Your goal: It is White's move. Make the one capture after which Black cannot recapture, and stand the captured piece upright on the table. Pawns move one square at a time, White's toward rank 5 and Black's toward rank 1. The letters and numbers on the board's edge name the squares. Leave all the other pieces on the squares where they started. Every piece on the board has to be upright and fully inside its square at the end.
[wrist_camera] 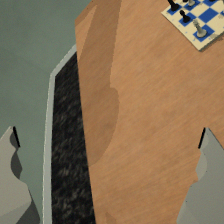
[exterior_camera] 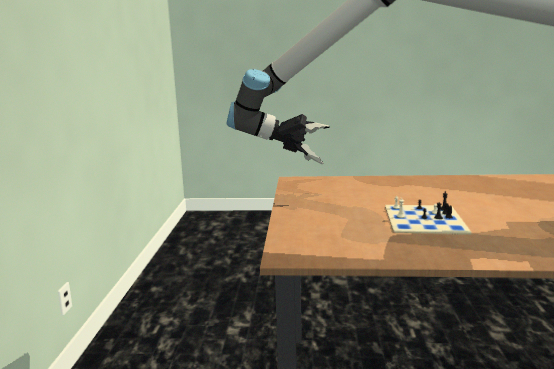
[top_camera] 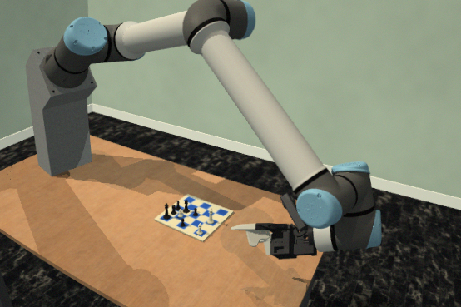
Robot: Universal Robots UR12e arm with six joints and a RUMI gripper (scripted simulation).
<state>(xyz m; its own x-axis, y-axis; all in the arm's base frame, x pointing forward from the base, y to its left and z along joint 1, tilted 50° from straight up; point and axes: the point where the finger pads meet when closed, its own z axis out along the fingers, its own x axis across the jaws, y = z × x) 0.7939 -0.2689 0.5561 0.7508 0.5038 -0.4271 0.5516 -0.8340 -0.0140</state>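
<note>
A small blue-and-cream chessboard (top_camera: 222,212) (exterior_camera: 457,228) (wrist_camera: 206,44) lies on the wooden table (top_camera: 104,229) (exterior_camera: 325,235) (wrist_camera: 150,125). Several black pieces stand on it, among them a tall one (top_camera: 166,212) (exterior_camera: 445,201) and a pawn (top_camera: 182,223) (exterior_camera: 424,213) (wrist_camera: 185,17). Three white pieces stand there too, among them a tall one (top_camera: 210,216) (exterior_camera: 401,209) and a pawn (top_camera: 200,229) (wrist_camera: 200,31). All look upright. My gripper (top_camera: 250,234) (exterior_camera: 324,144) (wrist_camera: 109,129) is open and empty. It hangs well above the table's end, apart from the board.
The arm's grey pedestal (top_camera: 62,121) stands on the table's far corner. The table edge and the dark floor (wrist_camera: 67,150) (exterior_camera: 200,275) lie right beside the gripper. Green walls close the room behind.
</note>
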